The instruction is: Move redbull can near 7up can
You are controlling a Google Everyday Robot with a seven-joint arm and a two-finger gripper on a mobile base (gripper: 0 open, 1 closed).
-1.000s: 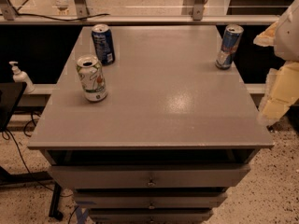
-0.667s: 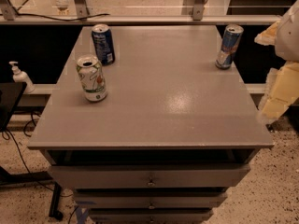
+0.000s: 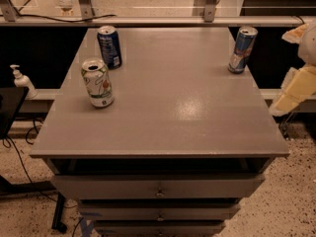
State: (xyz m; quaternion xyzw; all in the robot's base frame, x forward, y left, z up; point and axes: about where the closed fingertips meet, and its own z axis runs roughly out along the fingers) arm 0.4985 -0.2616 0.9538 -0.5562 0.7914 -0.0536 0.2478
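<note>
The redbull can, slim, blue and silver, stands upright near the table's far right edge. The 7up can, white with green lettering, stands upright on the left side of the grey table, far from the redbull can. My gripper shows as pale yellow and white parts at the right edge of the view, off the table's right side, lower right of the redbull can and apart from it. It holds nothing that I can see.
A wider dark blue can stands upright just behind the 7up can at the far left. Drawers sit below the tabletop. A white pump bottle stands on a ledge to the left. A rail runs behind the table.
</note>
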